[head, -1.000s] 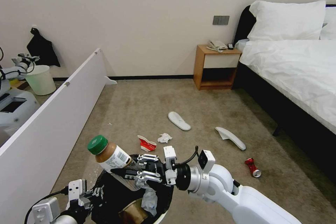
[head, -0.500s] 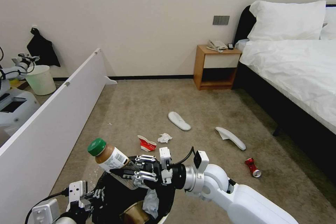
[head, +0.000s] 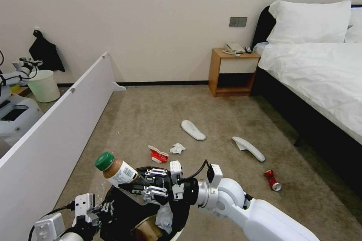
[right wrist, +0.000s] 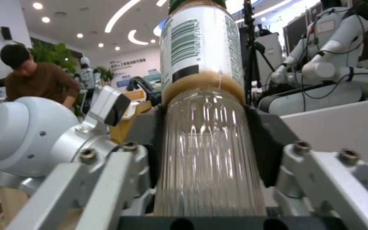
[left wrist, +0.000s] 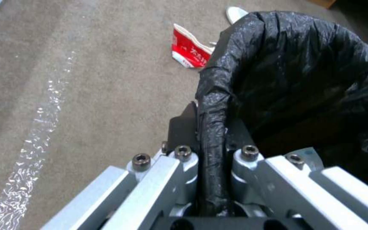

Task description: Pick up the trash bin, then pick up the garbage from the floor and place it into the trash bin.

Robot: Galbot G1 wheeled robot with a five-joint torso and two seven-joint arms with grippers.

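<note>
The trash bin [head: 122,211], lined with a black bag, hangs at the bottom centre of the head view. My left gripper [head: 102,209] is shut on its left rim, and the left wrist view shows the bag's rim [left wrist: 211,134] pinched between the fingers. My right gripper [head: 140,188] is opening around the clear lower part of a green-capped bottle [head: 118,172], tilted left just above the bin's mouth. The bottle [right wrist: 201,95] rises between the dark pads [right wrist: 267,143]. A brown paper bag [head: 145,229] and a tissue [head: 164,216] lie inside the bin.
On the carpet lie a crushed red-white cup [head: 157,154], a white tissue [head: 177,148], two white slippers [head: 193,130] [head: 247,148] and a red can [head: 272,180]. A white board [head: 56,128] walls the left, with a pale bin [head: 44,86] behind it. Bed [head: 320,79] and nightstand [head: 232,71] stand right.
My right arm has lowered and drawn slightly left, bringing the held bottle down closer to the bin's mouth. The left gripper and bin have stayed put.
</note>
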